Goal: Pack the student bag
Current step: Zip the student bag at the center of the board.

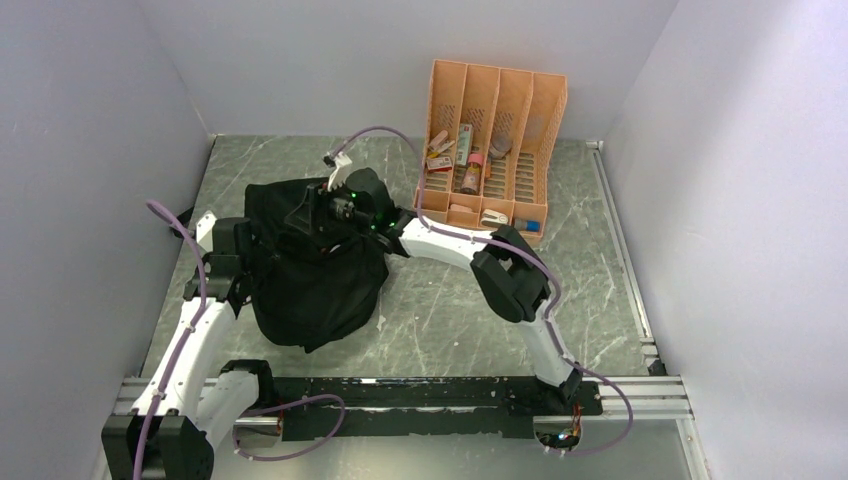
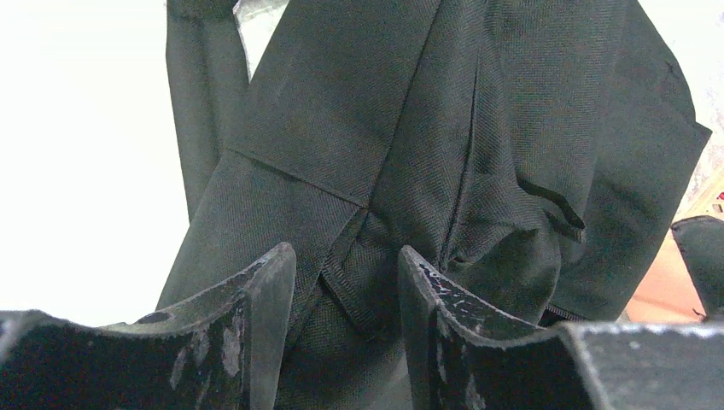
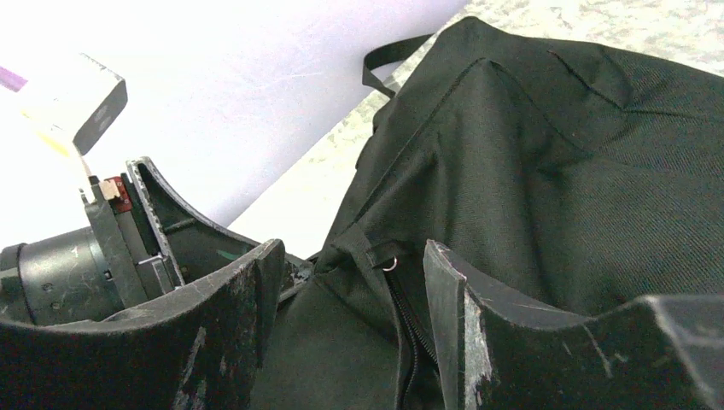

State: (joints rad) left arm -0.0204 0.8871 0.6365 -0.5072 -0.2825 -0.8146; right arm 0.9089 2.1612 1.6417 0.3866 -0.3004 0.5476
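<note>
Scuffed fingers of my right gripper stand apart, holding nothing, astride the zipper end of the backpack, likely placed to work its mouth open. It slumps on the counter toward 9 o'clock. My left gripper sits half apart over a fabric fold, probably to steady it, though I cannot tell if it pinches. My right arm reaches from 3 o'clock, elbow bent.

Wrist views crop the student bag; items in the orange organizer are indistinct.
</note>
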